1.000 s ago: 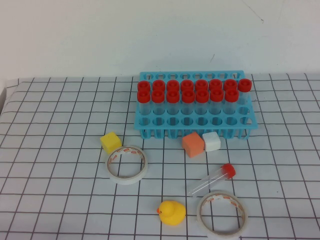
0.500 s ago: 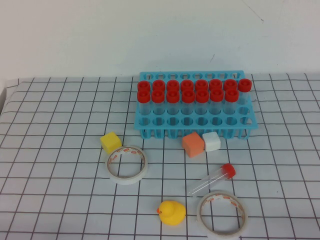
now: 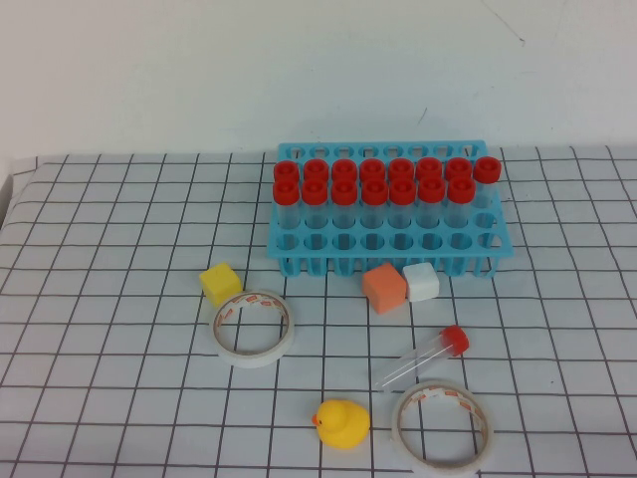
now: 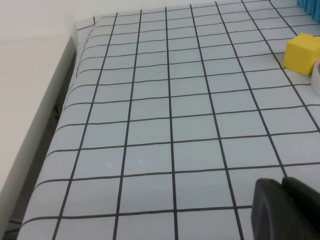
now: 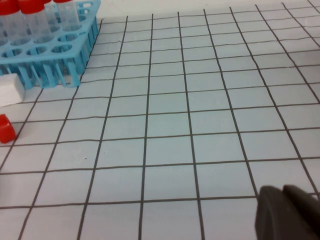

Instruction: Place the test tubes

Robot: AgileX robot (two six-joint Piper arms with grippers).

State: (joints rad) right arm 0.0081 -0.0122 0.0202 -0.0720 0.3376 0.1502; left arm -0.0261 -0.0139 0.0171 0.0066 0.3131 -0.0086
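I see a white tabletop (image 3: 119, 259) ruled with a black grid; at twelve o'clock a plain white wall (image 3: 299, 70) rises behind it, evenly lit.

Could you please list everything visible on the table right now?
Rack: 1, blue, far middle.
Racked test tubes: 15, red-capped, upright in rack.
Loose test tube: 1, red-capped, lying by right tape roll.
Yellow cube: 1, yellow, front-left of rack.
Orange cube: 1, orange, before rack.
White cube: 1, white, beside orange cube.
Left tape roll: 1, white, by yellow cube.
Right tape roll: 1, white, near edge.
Rubber duck: 1, yellow, near edge.
Grid cloth: 1, white, covers table.
Left claw: 1, black, shut, over cloth near table's left side.
Right claw: 1, black, shut, over cloth right of rack.
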